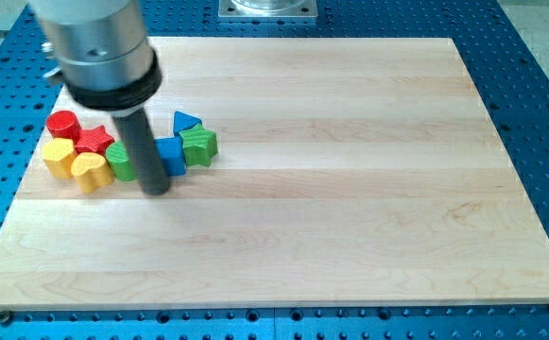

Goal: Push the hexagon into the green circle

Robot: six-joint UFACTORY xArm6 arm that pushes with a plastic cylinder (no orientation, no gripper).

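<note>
Blocks [128, 151] bunched near board's [350, 189] left edge, my tip [156, 192] just below.

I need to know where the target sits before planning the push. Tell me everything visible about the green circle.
The green circle is a short, glossy, plastic-looking cylinder lying flat on the wooden board, in the cluster at the view's left. The yellow block touches its left side, the red star sits just above. My rod covers its right edge; my tip rests just lower right.

Pale wooden board [350, 189] with clustered coloured blocks [128, 146] at view's left.
</note>
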